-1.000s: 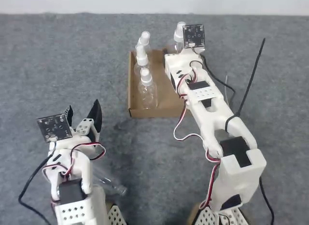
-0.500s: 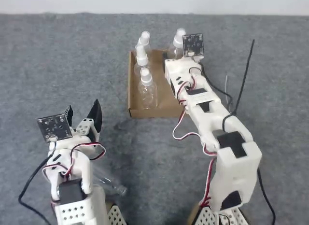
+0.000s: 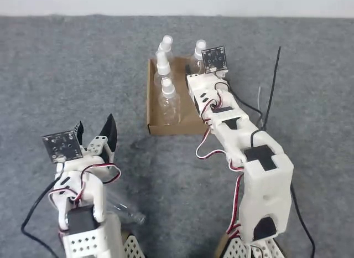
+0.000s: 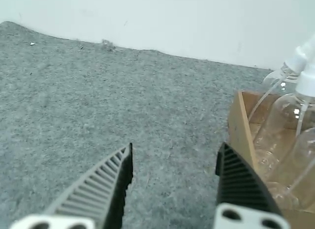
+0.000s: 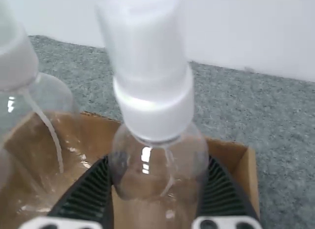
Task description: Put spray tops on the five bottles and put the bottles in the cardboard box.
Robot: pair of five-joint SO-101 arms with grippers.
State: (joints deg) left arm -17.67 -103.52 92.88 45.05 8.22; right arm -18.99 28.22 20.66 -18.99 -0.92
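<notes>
The cardboard box (image 3: 153, 95) lies at the table's middle back with three capped clear bottles (image 3: 168, 101) standing along its left side. My right gripper (image 3: 199, 67) is over the box's far right corner, shut on a fourth clear bottle (image 5: 158, 157) with a white spray top (image 5: 147, 67); its base hangs upright inside the box. Beside it stands a neighbouring bottle (image 5: 30, 94). My left gripper (image 3: 94, 133) stands open near the front left, with only carpet between its fingers (image 4: 114, 179). A clear bottle (image 3: 125, 210) without a top lies beneath the left arm's base.
Grey carpet (image 3: 66, 70) covers the table up to a white wall (image 4: 162, 17) at the back. The right arm's black cable (image 3: 272, 86) trails to the right of the box. The box's left wall (image 4: 241, 130) and the bottles in it (image 4: 283, 126) appear to the right of the left gripper.
My right arm has moved down, lowering the held bottle inside the box's far right corner. The left arm has not moved.
</notes>
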